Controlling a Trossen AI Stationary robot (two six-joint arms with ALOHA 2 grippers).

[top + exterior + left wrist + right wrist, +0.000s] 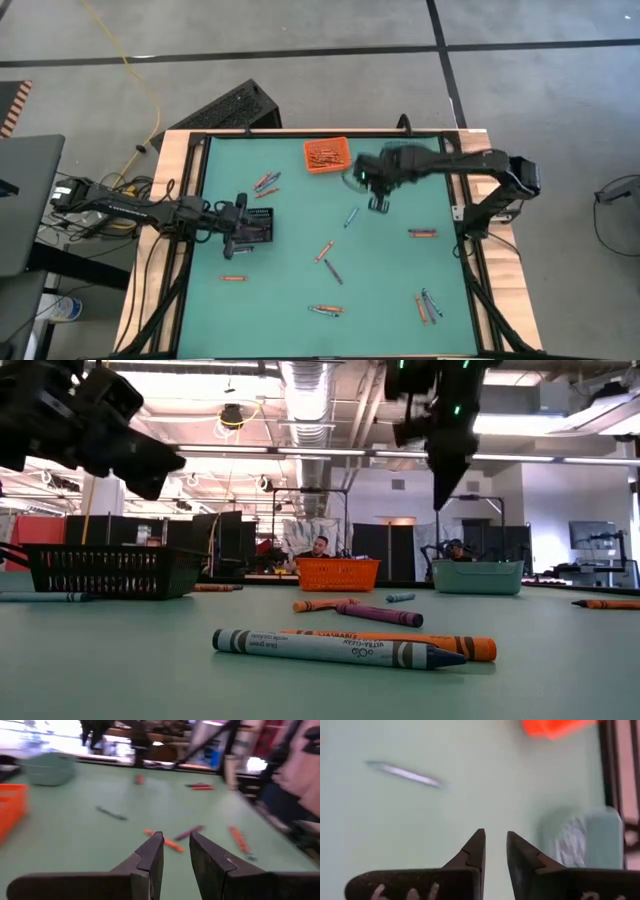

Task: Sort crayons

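Observation:
Crayons lie scattered flat on the green table: a blue one (350,217), orange ones (422,232) (324,250), a pair (266,182) and others near the front edge (325,310). More crayons fill the orange bin (326,155). My right gripper (378,204) hangs above the table beside the teal bin (352,176), pointing steeply down; it is open and empty (495,840), with the blue crayon (405,772) farther off. My left gripper (246,228) is level at the black bin (262,226), open and empty (176,842).
The three bins stand across the table's far half: black (100,570), orange (337,573), teal (477,576). A wooden frame (480,270) borders the table. Bare green surface lies between the scattered crayons. People sit in the room behind.

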